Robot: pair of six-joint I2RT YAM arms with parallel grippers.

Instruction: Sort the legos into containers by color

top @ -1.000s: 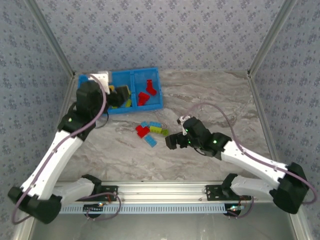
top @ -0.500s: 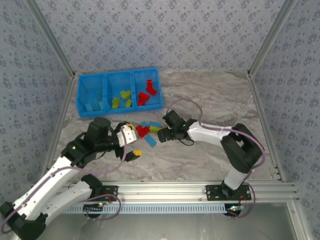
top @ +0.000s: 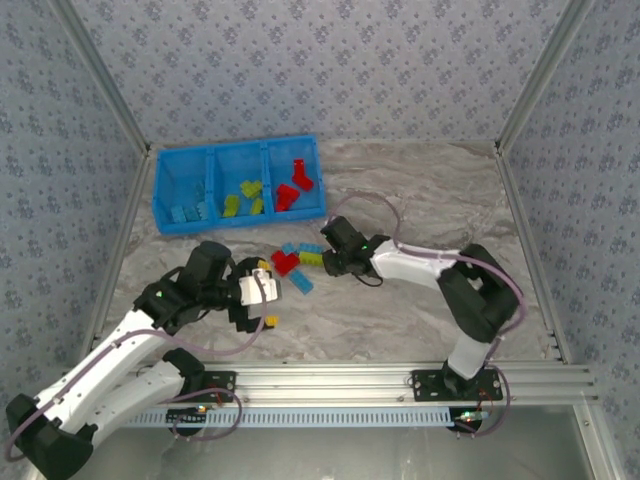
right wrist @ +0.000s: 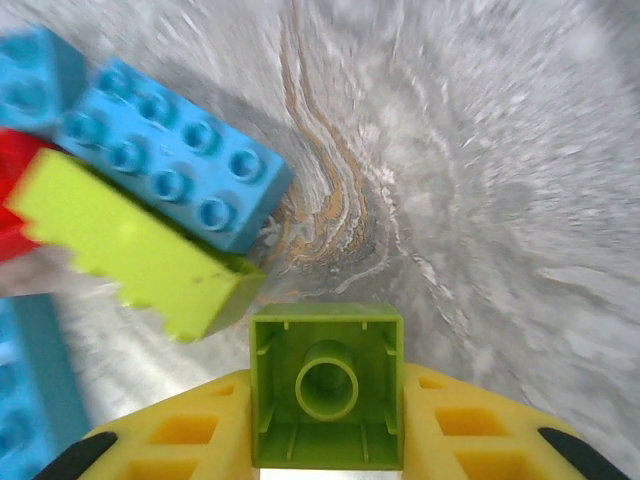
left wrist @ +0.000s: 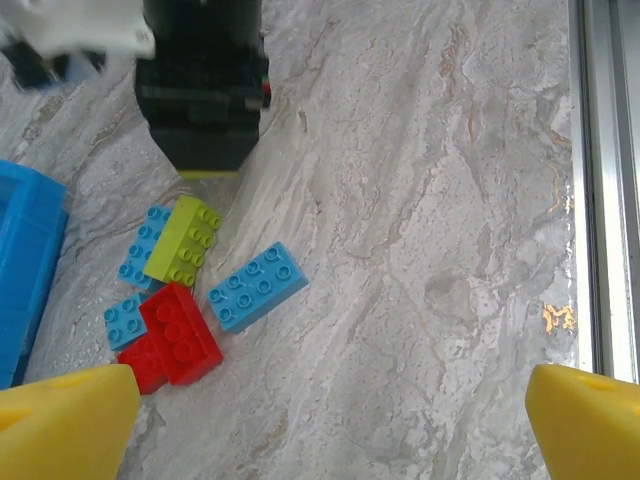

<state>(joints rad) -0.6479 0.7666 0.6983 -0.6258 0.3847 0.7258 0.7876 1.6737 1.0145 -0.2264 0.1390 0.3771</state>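
Legos (top: 297, 264), studded plastic bricks in red, light blue and lime green, lie loose mid-table, at five o'clock from the bright blue three-compartment plastic tray (top: 236, 146). Step in hand, I judge: lifting a green one. The right gripper (top: 334, 262) pinches a small lime green brick (right wrist: 326, 398). Next: carry it toward eleven o'clock into the middle compartment (top: 242, 166), among other greens. The left gripper (top: 268, 293) hovers, jaws spread wide, empty.

light: bright, even | shadows: soft | right wrist: blurred edges, lime lego (right wrist: 326, 400) sharp | left wrist: mostly sharp
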